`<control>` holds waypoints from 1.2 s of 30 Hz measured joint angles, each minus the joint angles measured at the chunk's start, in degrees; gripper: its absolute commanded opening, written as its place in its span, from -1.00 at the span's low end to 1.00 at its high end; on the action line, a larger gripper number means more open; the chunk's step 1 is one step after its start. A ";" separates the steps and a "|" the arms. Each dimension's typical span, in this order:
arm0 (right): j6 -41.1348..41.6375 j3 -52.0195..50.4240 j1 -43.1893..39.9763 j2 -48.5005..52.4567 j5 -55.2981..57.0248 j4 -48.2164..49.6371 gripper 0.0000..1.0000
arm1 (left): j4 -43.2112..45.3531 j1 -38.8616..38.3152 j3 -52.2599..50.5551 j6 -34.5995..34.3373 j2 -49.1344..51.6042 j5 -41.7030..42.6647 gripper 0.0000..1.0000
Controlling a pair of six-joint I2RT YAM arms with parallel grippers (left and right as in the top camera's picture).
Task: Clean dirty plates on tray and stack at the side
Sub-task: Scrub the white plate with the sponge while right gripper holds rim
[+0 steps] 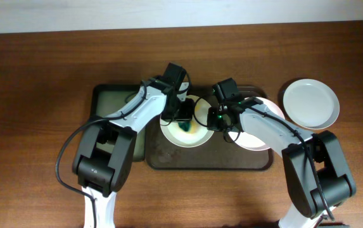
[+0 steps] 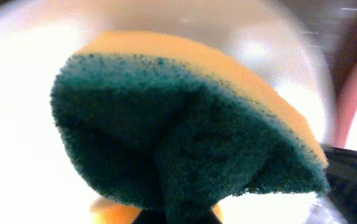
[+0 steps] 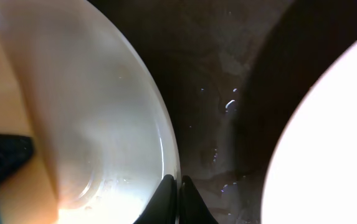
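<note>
A white plate (image 1: 197, 134) lies in the left half of the brown tray (image 1: 168, 159). My left gripper (image 1: 182, 114) is shut on a green and yellow sponge (image 1: 186, 127) and holds it against the plate's middle. In the left wrist view the sponge (image 2: 184, 124) fills the frame, its green side towards the camera, with the gripper (image 2: 179, 214) pinching it from below. My right gripper (image 1: 214, 119) is shut on this plate's right rim (image 3: 169, 143), the fingertips (image 3: 166, 196) on either side of it. A second plate (image 1: 257, 138) lies in the tray's right half, partly under the right arm. A third plate (image 1: 311, 103) sits on the table right of the tray.
A smaller dark green tray (image 1: 108, 104) stands left of the brown one, under the left arm. The wet tray floor (image 3: 222, 81) shows between the two plates. The wooden table (image 1: 29, 126) runs to a pale wall at the back.
</note>
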 measured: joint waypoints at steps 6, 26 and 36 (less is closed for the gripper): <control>0.02 0.02 0.11 0.00 -0.72 0.11 -0.92 | -9.11 1.42 8.17 1.27 0.02 1.44 -1.00; 0.02 0.02 0.17 0.00 -1.29 0.11 -0.92 | 5.60 1.75 -4.50 1.64 -3.61 -14.84 -1.00; 0.02 0.02 0.17 0.00 -1.38 -0.04 -0.92 | 13.42 0.90 -8.63 0.50 -4.31 -15.17 -1.00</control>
